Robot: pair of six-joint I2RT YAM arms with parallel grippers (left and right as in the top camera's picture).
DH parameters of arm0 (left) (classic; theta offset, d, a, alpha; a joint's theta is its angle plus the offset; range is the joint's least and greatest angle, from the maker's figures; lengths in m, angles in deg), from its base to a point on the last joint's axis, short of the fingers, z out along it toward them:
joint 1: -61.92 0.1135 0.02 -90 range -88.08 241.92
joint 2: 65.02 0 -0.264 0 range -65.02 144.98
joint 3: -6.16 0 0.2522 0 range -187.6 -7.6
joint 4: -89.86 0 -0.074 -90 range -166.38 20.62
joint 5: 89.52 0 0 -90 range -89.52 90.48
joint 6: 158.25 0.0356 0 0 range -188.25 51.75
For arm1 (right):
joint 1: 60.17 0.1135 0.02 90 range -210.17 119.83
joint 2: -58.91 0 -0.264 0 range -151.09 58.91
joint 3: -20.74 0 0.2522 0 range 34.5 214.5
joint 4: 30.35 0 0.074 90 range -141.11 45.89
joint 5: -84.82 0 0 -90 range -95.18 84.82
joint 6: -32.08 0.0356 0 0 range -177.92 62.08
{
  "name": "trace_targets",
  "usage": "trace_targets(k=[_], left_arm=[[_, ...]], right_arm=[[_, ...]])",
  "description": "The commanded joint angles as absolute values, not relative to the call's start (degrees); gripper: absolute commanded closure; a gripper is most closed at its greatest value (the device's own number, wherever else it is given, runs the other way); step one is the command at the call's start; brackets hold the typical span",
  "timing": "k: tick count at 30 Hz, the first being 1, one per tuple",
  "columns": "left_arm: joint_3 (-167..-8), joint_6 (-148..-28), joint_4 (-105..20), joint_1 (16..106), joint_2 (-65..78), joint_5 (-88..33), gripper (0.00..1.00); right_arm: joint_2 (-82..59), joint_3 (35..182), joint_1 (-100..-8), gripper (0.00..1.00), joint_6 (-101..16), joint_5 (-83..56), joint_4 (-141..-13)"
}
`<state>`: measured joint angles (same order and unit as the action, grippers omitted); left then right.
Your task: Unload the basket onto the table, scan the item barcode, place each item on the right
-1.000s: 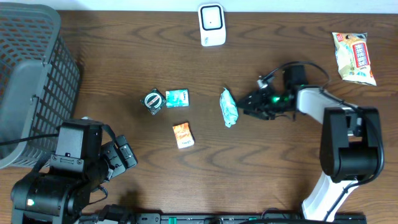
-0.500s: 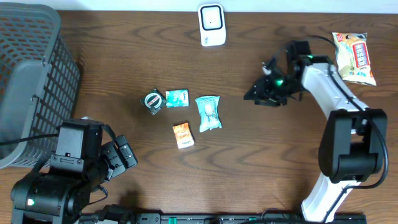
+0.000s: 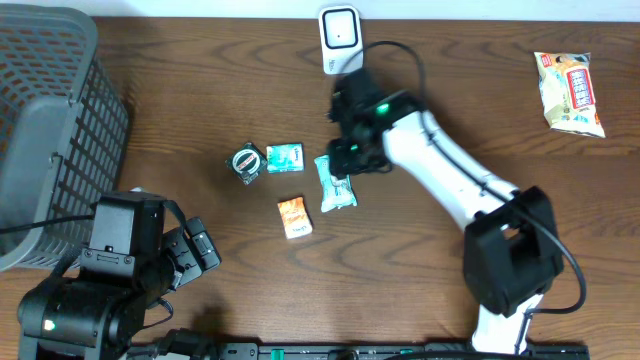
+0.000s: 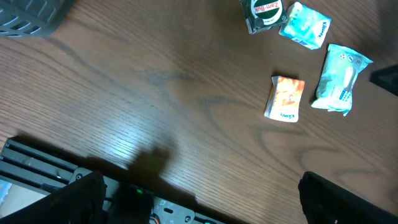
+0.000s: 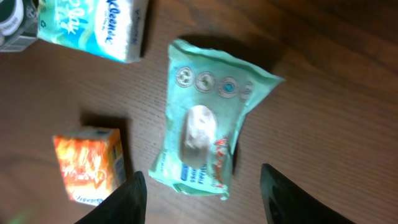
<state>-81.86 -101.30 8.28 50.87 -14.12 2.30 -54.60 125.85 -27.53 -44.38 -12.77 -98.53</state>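
A dark wooden counter (image 3: 200,90) seen from above, with two robot arms. The item to be scanned, a pale green wipes pack (image 3: 335,183), lies flat near the middle of the counter. It is just beside a small tissue pack (image 3: 285,157) and an orange packet (image 3: 294,217), with a round tin (image 3: 246,161) a little further left. The right arm stretches across from the right side, and its right tool (image 3: 347,160) hangs over the top end of the wipes pack. This arm is much the nearer of the two. In the right wrist view the wipes pack (image 5: 208,143) lies directly ahead of the right tool (image 5: 203,180). The pack's long axis runs straight away from the camera, so the two dark fingers stand one on each side of its narrow width. The jaws are spread and grasp nothing. A straight descent would probably close them across the short side. The white barcode scanner (image 3: 340,40) stands at the far edge, roughly in line with the pack's long axis. The left tool (image 4: 200,183) sits low at the near left corner, well apart from the pack — it too is spread wide and holds nothing. No barcode can be made out on the pack's upward face.
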Motion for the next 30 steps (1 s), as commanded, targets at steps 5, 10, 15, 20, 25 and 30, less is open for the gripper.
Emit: trace_targets(k=[5,10,15,20,25,30], left_arm=[[-81.82,-101.57,8.43,50.85,-14.17,2.63,0.03],[-81.82,-101.57,8.43,50.85,-14.17,2.63,0.03],[-81.82,-101.57,8.43,50.85,-14.17,2.63,0.02],[-81.82,-101.54,8.43,50.85,-14.17,2.63,0.02],[-81.82,-101.57,8.43,50.85,-14.17,2.63,0.02],[-81.82,-101.54,8.43,50.85,-14.17,2.63,0.03]], right_arm=[[-55.85,124.34,-14.74,0.40,-35.99,15.99,-95.73],[-58.84,122.44,-9.74,0.28,-33.91,25.94,-91.84],[-62.08,122.44,-9.37,0.28,-33.97,26.85,-90.38],[-65.68,122.44,-10.57,0.29,-34.15,26.79,-90.46],[-67.45,122.44,-11.22,0.42,-35.77,24.67,-90.55],[-67.41,122.49,-11.25,0.65,-35.66,24.56,-90.83]])
